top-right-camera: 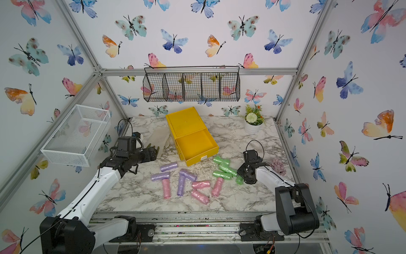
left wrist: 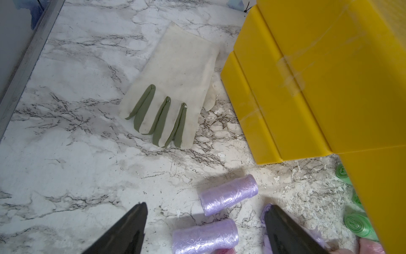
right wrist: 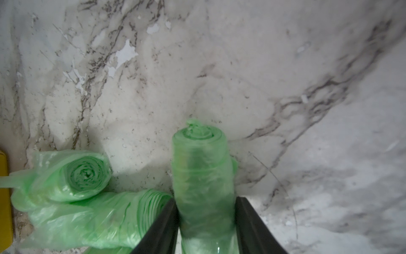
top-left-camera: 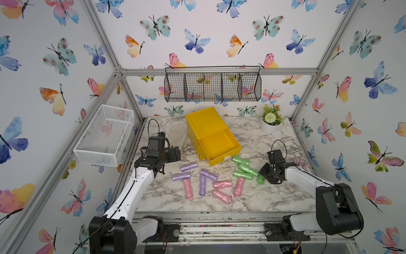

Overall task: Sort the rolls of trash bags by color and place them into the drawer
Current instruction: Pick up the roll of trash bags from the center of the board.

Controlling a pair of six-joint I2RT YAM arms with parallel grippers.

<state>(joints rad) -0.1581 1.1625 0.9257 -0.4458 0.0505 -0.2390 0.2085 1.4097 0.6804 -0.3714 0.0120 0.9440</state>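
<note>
Nearest on the desk (top-left-camera: 252,202), around the middle: four pink rolls (top-left-camera: 222,196), lying flat and loosely spread.

Just behind them and more to the left: four purple rolls (top-left-camera: 202,185). One lies across the far end of a pink one like a letter T, two meet at their far ends, and one sits alone a little farther back.

On the right, at about the same depth: right end effector (right wrist: 206,200), closed onto one green roll (right wrist: 201,158), with a finger pressed against each long side. Cannot tell whether this roll is lifted or resting on the desk.

Just left of it: three more green rolls (top-left-camera: 243,168), piled together and touching, right in front of the near right corner of the drawer.

On the left, a little farther: left end effector (left wrist: 206,205), jaws wide apart, holding nothing, hanging over the desk close to the farthest purple roll.

Behind the rolls, in the centre: yellow cabinet (top-left-camera: 205,122), turned at an angle, with its drawer (top-left-camera: 219,158) pulled out toward the near side. All twelve rolls outside it, on the desk or in the grip.

Left of the cabinet, flat on the desk: cream glove (left wrist: 173,88) with green sides to its fingers.

In the far right corner: potted plant (top-left-camera: 270,123).

On the left wall: white mesh basket (top-left-camera: 105,134).

On the far wall: black wire basket (top-left-camera: 213,86).
</note>
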